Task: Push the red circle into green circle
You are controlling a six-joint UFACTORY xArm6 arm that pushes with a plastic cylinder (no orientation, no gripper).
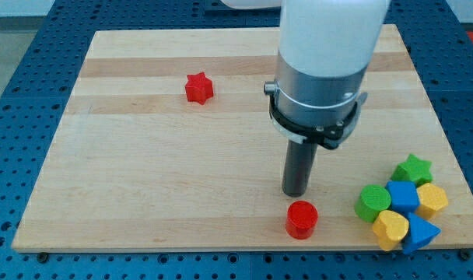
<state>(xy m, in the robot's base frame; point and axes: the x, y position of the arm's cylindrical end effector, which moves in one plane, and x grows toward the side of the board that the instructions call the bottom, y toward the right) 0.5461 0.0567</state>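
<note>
On a pale wooden board over a blue perforated table sit a red star, red circle, green circle, green star, two blue blocks and two yellow blocks.

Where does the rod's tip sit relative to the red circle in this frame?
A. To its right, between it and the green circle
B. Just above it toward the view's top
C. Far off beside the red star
B: my tip sits just toward the view's top from the red circle, with the green circle off to the view's right.
</note>
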